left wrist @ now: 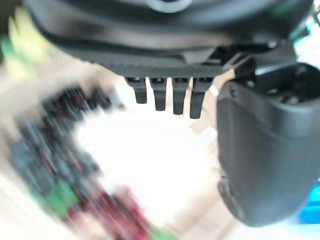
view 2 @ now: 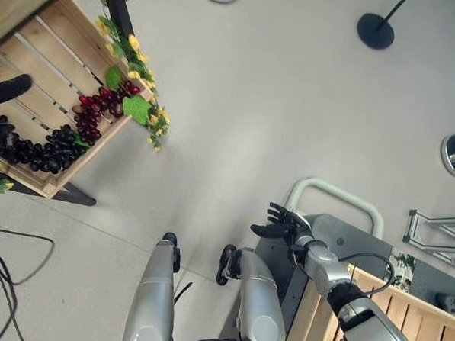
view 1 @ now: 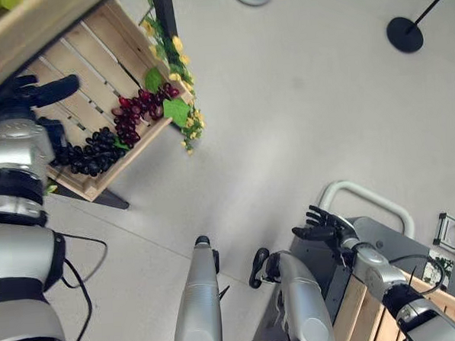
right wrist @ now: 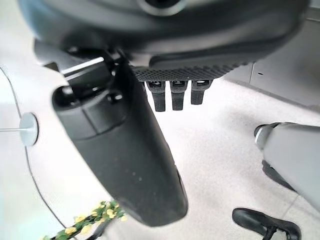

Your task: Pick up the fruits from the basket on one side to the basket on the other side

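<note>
Approach to the dark grapes (view 1: 89,153) in the wooden crate (view 1: 107,51): you are moving the left hand (view 1: 36,93), fingers straight; settle lower before closing. Right hand (view 1: 322,228) is idling, fingers spread.

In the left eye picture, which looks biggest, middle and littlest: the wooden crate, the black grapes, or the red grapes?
1. Wooden crate: by far the largest, holding both bunches.
2. Black grapes and red grapes: these look about alike. The black bunch may spread slightly wider, but part of it sits behind the robot's left arm, so ranking them is unsure.
</note>
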You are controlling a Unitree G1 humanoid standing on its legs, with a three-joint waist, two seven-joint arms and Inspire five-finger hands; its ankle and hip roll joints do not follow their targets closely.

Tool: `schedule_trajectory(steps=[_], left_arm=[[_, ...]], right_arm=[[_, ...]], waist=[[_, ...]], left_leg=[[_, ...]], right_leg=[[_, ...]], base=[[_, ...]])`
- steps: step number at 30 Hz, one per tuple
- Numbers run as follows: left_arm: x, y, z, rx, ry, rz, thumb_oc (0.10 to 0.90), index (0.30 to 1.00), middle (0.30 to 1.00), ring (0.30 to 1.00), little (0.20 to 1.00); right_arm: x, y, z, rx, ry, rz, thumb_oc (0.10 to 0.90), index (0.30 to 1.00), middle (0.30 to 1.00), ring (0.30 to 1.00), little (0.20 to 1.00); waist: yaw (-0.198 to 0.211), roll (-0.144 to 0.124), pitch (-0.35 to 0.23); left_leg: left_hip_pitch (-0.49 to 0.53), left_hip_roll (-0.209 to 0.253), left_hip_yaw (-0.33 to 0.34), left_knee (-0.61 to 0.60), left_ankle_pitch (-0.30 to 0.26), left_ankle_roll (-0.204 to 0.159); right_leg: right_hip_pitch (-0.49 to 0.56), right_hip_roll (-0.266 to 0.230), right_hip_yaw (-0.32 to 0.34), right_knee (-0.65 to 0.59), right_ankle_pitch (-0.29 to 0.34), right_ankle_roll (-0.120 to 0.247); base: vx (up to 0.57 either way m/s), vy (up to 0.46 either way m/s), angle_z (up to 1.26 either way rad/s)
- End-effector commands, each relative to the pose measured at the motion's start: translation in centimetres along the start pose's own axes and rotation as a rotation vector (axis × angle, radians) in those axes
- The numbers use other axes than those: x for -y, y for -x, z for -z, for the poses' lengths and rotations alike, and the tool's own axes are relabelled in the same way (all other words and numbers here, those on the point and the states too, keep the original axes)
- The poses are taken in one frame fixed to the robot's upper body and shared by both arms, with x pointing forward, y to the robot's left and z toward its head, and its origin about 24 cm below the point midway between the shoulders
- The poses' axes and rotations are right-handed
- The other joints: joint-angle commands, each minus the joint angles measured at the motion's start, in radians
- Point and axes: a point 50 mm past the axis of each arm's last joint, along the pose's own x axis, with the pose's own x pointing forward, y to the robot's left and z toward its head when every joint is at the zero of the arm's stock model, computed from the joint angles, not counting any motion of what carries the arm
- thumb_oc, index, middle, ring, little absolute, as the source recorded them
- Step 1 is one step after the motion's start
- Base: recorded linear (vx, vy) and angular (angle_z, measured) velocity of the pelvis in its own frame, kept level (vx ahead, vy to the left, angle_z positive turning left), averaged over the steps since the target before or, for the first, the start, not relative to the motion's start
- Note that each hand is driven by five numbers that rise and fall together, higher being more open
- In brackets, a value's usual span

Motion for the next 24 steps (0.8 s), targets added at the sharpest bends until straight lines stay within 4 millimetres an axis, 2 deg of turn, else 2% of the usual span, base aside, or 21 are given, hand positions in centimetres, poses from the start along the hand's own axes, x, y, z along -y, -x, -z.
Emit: schedule_trajectory(steps=[1,3,4,5,9,11,18,20,21,24], left_arm=[[3.0,1.6,-3.4,0.281,0.378,0.219,0.8,0.9,0.9,0.9,0.9],[4.3,2.4,-1.6,0.272,0.484,0.323,0.8,0.9,0.9,0.9,0.9],[4.8,2.8,-0.6,0.268,0.518,0.368,0.8,0.9,0.9,0.9,0.9],[5.7,3.4,0.5,0.252,0.563,0.431,0.8,0.9,0.9,0.9,0.9],[7.5,4.8,3.4,0.185,0.666,0.553,0.8,0.9,0.9,0.9,0.9],[8.3,5.8,5.9,0.117,0.732,0.597,0.8,0.9,0.9,0.9,0.9],[9.4,7.8,9.8,0.012,0.832,0.653,0.8,0.9,0.9,0.9,0.9],[10.2,9.1,11.5,-0.027,0.86,0.679,0.8,0.9,0.9,0.9,0.9],[10.3,9.2,11.6,-0.029,0.86,0.68,0.8,0.9,0.9,0.9,0.9],[11.5,11.4,13.3,-0.063,0.861,0.721,0.8,0.9,0.9,0.9,0.9]], right_arm=[[0.7,0.1,-2.8,0.162,-0.058,0.021,0.8,0.9,0.9,0.9,0.9],[0.5,0.1,-2.8,0.159,-0.063,0.023,0.8,0.9,0.9,0.9,0.9],[0.4,0.0,-2.9,0.155,-0.065,0.025,0.8,0.9,0.9,0.9,0.9],[0.4,0.0,-2.9,0.15,-0.065,0.031,0.8,0.9,0.9,0.9,0.9],[0.5,0.1,-2.9,0.133,-0.065,0.042,0.8,0.9,0.9,0.9,0.9],[0.7,0.3,-2.3,0.116,-0.059,0.049,0.8,0.9,0.9,0.9,0.9],[0.9,0.9,-0.9,0.082,-0.059,0.066,0.8,0.9,0.9,0.9,0.9],[1.2,1.3,0.3,0.061,-0.072,0.08,0.8,0.9,0.9,0.9,0.9],[1.2,1.3,0.4,0.062,-0.073,0.081,0.8,0.9,0.9,0.9,0.9],[1.2,1.9,1.6,0.054,-0.115,0.095,0.8,0.9,0.9,0.9,0.9]], waist=[[0.019,0.032,-0.018],[0.021,0.035,-0.027],[0.023,0.039,-0.032],[0.022,0.044,-0.042],[0.015,0.06,-0.069],[0.005,0.072,-0.097],[-0.012,0.09,-0.156],[-0.018,0.095,-0.194],[-0.018,0.096,-0.199],[-0.025,0.094,-0.241]], left_leg=[[0.137,0.013,0.091,-0.141,0.02,0.066],[0.157,0.011,0.091,-0.142,0.013,0.066],[0.158,0.013,0.098,-0.15,0.038,0.071],[0.172,0.011,0.099,-0.153,0.035,0.071],[0.211,0.006,0.106,-0.153,0.023,0.073],[0.252,0.008,0.115,-0.162,0.017,0.073],[0.351,0.017,0.131,-0.229,0.028,0.065],[0.415,0.025,0.137,-0.306,0.053,0.055],[0.417,0.026,0.137,-0.316,0.06,0.054],[0.475,0.036,0.136,-0.412,0.105,0.036]], right_leg=[[0.061,0.002,0.048,-0.042,0.133,-0.009],[0.079,-0.003,0.048,-0.046,0.131,-0.011],[0.081,-0.008,0.04,-0.056,0.151,-0.023],[0.094,-0.011,0.041,-0.06,0.15,-0.024],[0.125,-0.021,0.052,-0.069,0.145,-0.027],[0.158,-0.028,0.062,-0.084,0.142,-0.024],[0.243,-0.036,0.073,-0.152,0.15,-0.009],[0.3,-0.026,0.078,-0.226,0.169,0.005],[0.301,-0.024,0.077,-0.236,0.176,0.005],[0.356,-0.001,0.085,-0.344,0.21,0.016]], base=[[0.03,-0.022,-0.05],[0.04,-0.005,-0.1],[0.0,0.021,-0.13],[0.0,0.033,-0.11],[0.07,0.036,-0.12],[0.11,0.048,-0.16],[0.11,0.014,-0.14],[0.19,-0.037,-0.12],[0.15,-0.062,-0.09],[0.13,-0.106,-0.15]])
